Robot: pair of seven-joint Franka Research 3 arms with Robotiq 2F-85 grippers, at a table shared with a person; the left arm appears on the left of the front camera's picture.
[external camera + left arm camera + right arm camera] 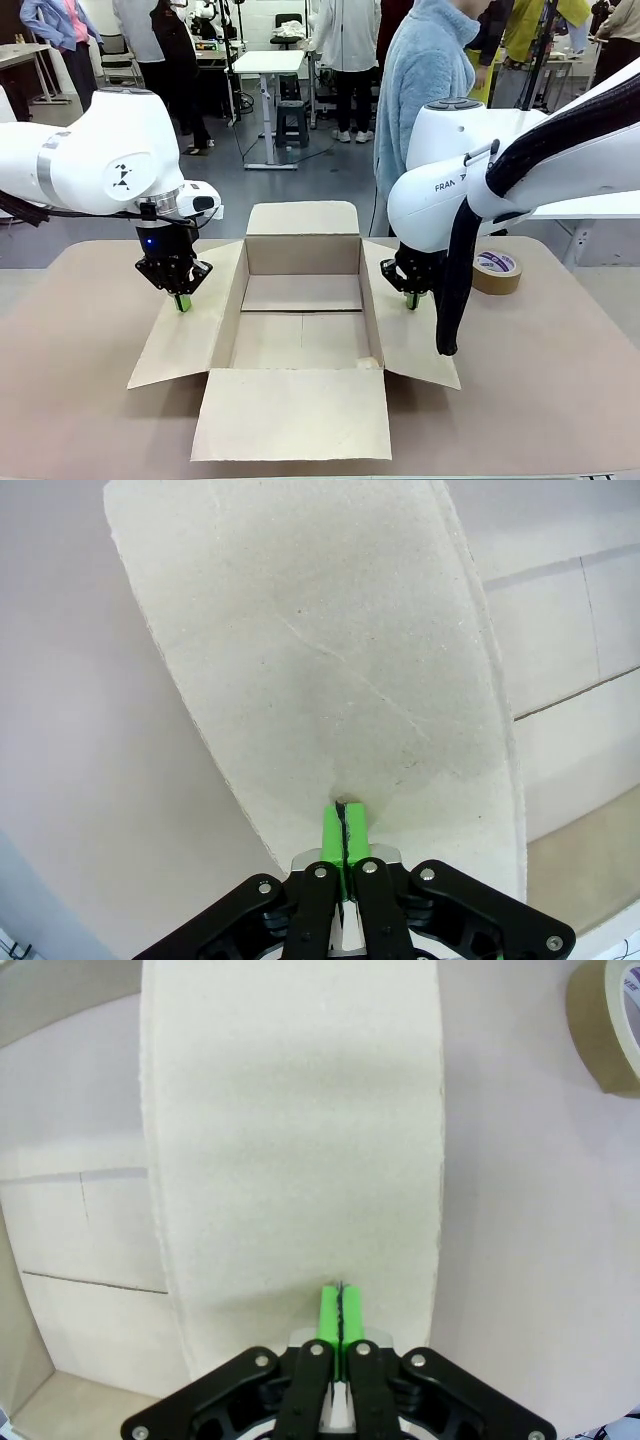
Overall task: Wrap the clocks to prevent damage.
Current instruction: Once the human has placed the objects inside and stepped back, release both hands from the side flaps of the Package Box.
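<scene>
Well, at the left side of the table (70,400) the left arm (100,150) reaches down over the left flap (185,340) of an open cardboard box (303,255). The left jaws are pressed together with nothing between them, and their green tips are planted on the flap, as if pinning it flat. The box sits in the middle of the table with all four flaps folded outward, and its floor is bare cardboard. On the other side, the right flap (410,345) gets the same treatment. The right arm (450,190) comes down on it, and the right jaws are likewise closed on nothing, tips touching the flap near the box wall. A brown tape roll (496,271) lies toward the table's far right edge, just beyond that arm. A person (425,90) in a pale blue fleece stands at the far edge, behind the box. Where the clocks are, I cannot tell from here, so I can't say which way their long axis runs or which arm is nearer them. My guess is that both arms are holding the box open for loading. A bundle set in the middle would land between the two pairs of jaws, about equally far from each.
</scene>
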